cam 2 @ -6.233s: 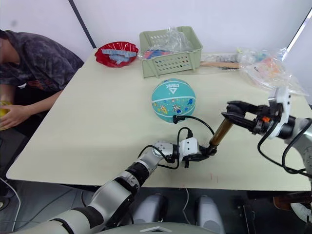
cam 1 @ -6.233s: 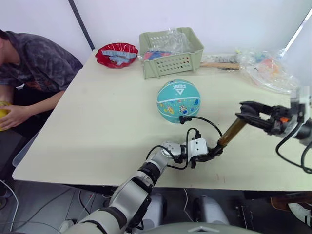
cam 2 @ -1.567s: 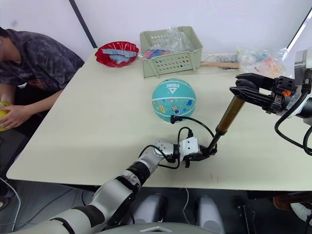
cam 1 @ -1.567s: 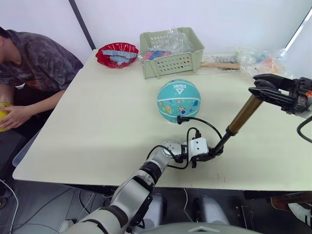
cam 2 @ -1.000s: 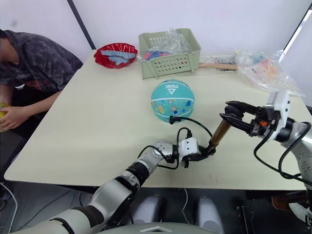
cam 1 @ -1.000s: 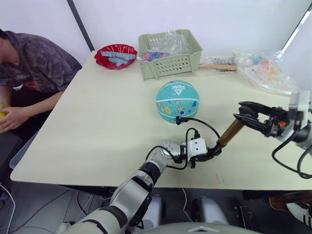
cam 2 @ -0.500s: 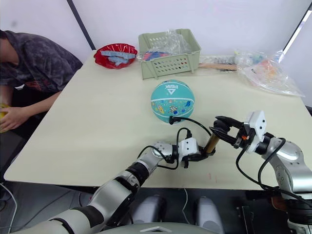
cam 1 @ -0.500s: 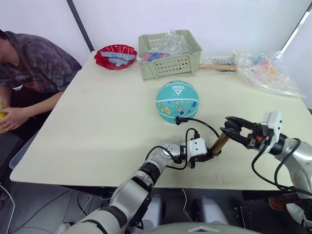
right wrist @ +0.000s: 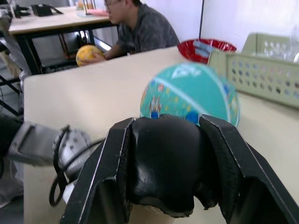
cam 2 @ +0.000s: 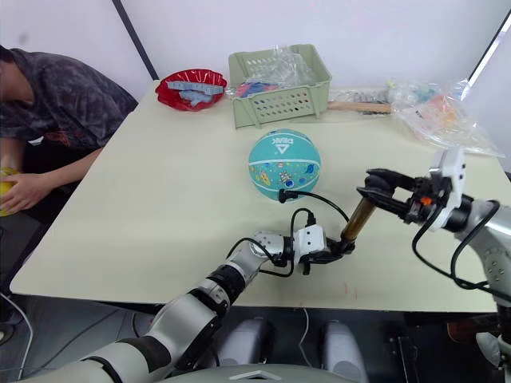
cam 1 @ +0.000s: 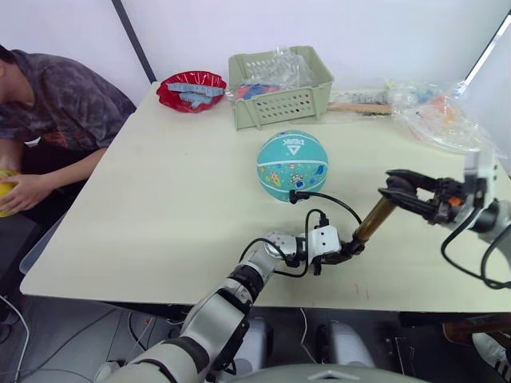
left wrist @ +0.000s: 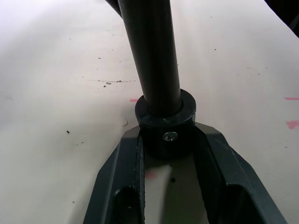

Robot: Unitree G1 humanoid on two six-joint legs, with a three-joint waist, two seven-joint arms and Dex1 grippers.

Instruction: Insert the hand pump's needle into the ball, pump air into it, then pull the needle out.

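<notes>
Pale bench (cam 1: 160, 199) against a white wall, with a green basket (cam 1: 279, 84), a red bowl (cam 1: 191, 88) and clear bags (cam 1: 443, 112) along its far edge; a seated person (cam 1: 48, 104) at its left end holds a small yellow ball (cam 1: 6, 191). Item: the ball (cam 1: 293, 165) — teal, resting free mid-bench, likely light and prone to roll if nudged. Item: the hand pump (cam 1: 375, 219), standing tilted near the front edge, right of the ball and well apart from it; the gold barrel is rigid and probably smooth, so it is best taken at the black end caps or the T-handle (right wrist: 163, 158). The left gripper (cam 1: 345, 251) has its jaws clenched on the lower end cap (left wrist: 164, 126), pinning it just above the bench. The right gripper (cam 1: 397, 187) has its jaws clamped around the T-handle at the upper end. The thin black hose (cam 1: 327, 203) is limp and loops from the pump's base to the ball's near side, where the needle appears seated — its pin too small to make out. Judged mid-pumping.
</notes>
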